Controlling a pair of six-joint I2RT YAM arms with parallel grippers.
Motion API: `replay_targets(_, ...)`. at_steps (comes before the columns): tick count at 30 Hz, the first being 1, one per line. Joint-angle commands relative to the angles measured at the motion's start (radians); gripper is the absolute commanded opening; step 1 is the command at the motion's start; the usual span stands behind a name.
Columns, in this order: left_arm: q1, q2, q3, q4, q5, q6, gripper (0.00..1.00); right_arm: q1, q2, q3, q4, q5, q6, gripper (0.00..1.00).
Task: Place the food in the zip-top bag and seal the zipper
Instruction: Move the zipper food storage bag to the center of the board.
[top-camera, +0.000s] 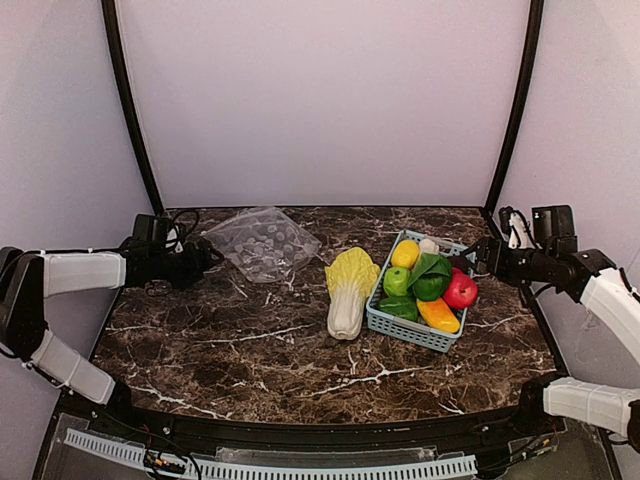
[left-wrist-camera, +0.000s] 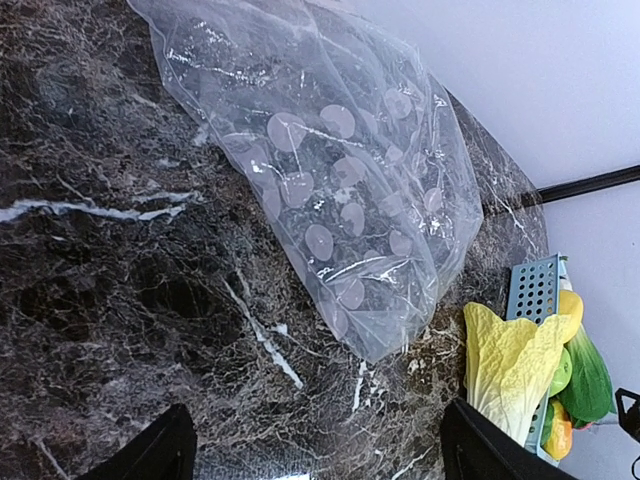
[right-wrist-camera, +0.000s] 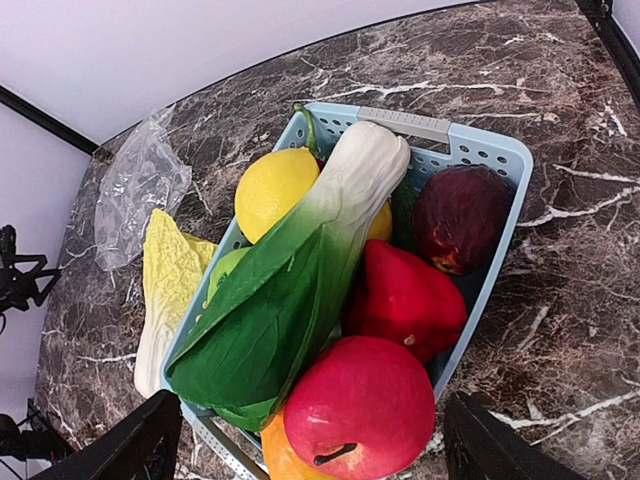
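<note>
The clear zip-top bag (top-camera: 262, 243) lies flat and empty at the back left, and also shows in the left wrist view (left-wrist-camera: 330, 170). I cannot make out its zipper strip. My left gripper (top-camera: 207, 258) is open and empty just left of the bag (left-wrist-camera: 320, 452). The napa cabbage (top-camera: 350, 290) lies on the table beside the basket. The lemon (right-wrist-camera: 272, 190), green apple (right-wrist-camera: 225, 268), orange-yellow pepper (right-wrist-camera: 275, 455) and red fruit (right-wrist-camera: 365, 405) are in the basket. My right gripper (top-camera: 467, 262) is open and empty above the basket's right side (right-wrist-camera: 318, 440).
The light-blue slotted basket (right-wrist-camera: 490, 150) stands right of centre. It also holds a green leafy vegetable (right-wrist-camera: 290, 290), a dark red round fruit (right-wrist-camera: 463, 218) and a red pepper (right-wrist-camera: 405, 295). Black frame posts rise at the back corners. Walls enclose the dark marble table (top-camera: 250, 350).
</note>
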Motion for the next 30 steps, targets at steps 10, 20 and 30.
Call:
replay_targets(10, -0.102, 0.231, 0.044, 0.184, 0.006, -0.081, 0.64, 0.02, -0.044, 0.04, 0.089, -0.045, 0.029, 0.89)
replay_targets(20, -0.138, 0.322, 0.097, 0.235, 0.027, -0.088, 0.53, 0.021, -0.054, 0.042, 0.093, -0.038, 0.021, 0.89)
replay_targets(30, -0.163, 0.407, 0.166, 0.219, 0.036, -0.087, 0.48, 0.021, -0.039, 0.045, 0.096, -0.033, 0.012, 0.9)
